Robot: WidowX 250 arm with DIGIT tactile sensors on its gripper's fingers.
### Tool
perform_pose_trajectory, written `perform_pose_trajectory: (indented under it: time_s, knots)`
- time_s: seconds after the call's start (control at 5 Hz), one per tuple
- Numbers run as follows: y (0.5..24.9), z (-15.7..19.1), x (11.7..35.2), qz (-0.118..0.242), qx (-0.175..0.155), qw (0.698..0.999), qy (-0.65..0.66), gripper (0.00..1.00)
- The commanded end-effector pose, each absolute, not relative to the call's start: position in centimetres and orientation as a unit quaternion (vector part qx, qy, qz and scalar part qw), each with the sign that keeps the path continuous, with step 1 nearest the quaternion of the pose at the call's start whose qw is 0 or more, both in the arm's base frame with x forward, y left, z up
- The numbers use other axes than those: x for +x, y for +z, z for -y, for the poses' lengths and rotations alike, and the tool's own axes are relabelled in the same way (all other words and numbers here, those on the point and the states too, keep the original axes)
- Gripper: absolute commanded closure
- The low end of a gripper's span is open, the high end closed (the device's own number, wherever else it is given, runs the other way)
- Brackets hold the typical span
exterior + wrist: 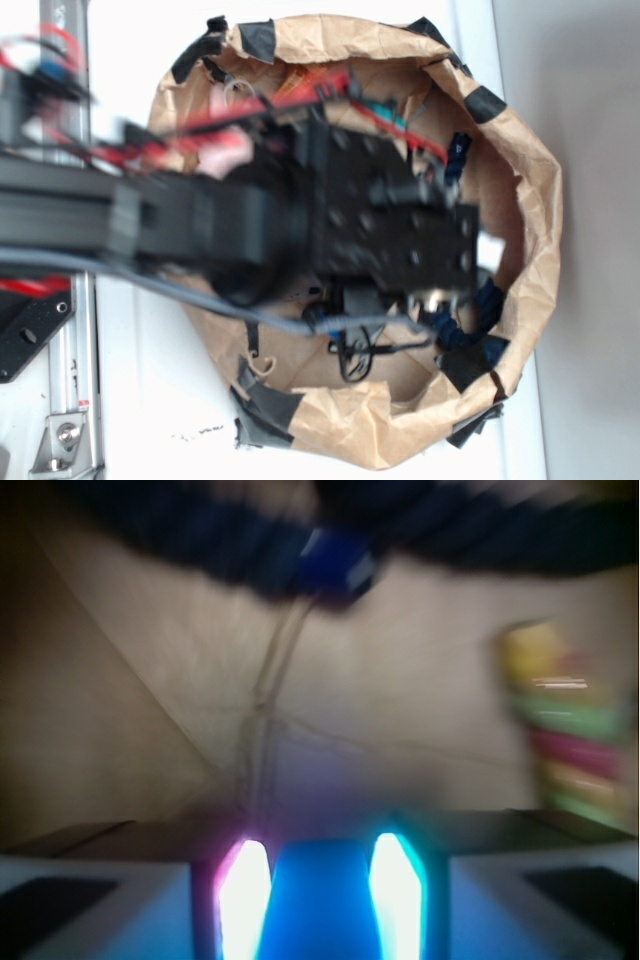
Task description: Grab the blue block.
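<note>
In the wrist view we see the fingers (pixel 95 905) as pale slabs at the bottom left and right corners, with the blue block (pixel 318 900) standing between them at bottom centre. Bright glare strips run down both sides of the block, and most likely the pads are pinching it. Gripper (pixel 320 905) state: part open, most likely closed on the block.

Beyond the block lies a brown paper floor (pixel 400 720), creased, with a thin seam line running up the middle. Further out, across the top of the view, a dark navy rope (pixel 200 540) stretches left to right, with a brighter blue patch near its centre. On the right sits a blurred striped thing (pixel 565 730) in yellow, green and pink — too smeared for us to name.

In the exterior view the black arm (pixel 250 235) reaches from the left into a brown paper bag (pixel 530 200) whose rim is patched with dark tape. The arm covers most of the inside; the gripper and block are hidden under it. The rope (pixel 470 325) shows at the bag's lower right, near the wall. Red wires (pixel 240 115) run along the arm. The bag sits on a white table (pixel 140 400).
</note>
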State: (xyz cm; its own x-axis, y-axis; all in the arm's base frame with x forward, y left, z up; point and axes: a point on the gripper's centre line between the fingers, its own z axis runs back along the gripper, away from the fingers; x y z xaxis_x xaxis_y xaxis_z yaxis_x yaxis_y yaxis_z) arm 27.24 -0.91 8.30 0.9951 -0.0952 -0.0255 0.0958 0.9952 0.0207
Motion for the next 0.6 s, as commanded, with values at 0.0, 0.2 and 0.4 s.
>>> perform_pose_trajectory:
  time_s: [0.0,0.2,0.4]
  knots:
    - [14.90,-0.31,26.96,0.061,-0.006,0.998,-0.028,1.00]
    - [14.61,-0.05,27.26,0.062,0.003,0.998,-0.023,1.00]
    - [14.06,0.05,27.35,0.057,0.015,0.998,-0.015,1.00]
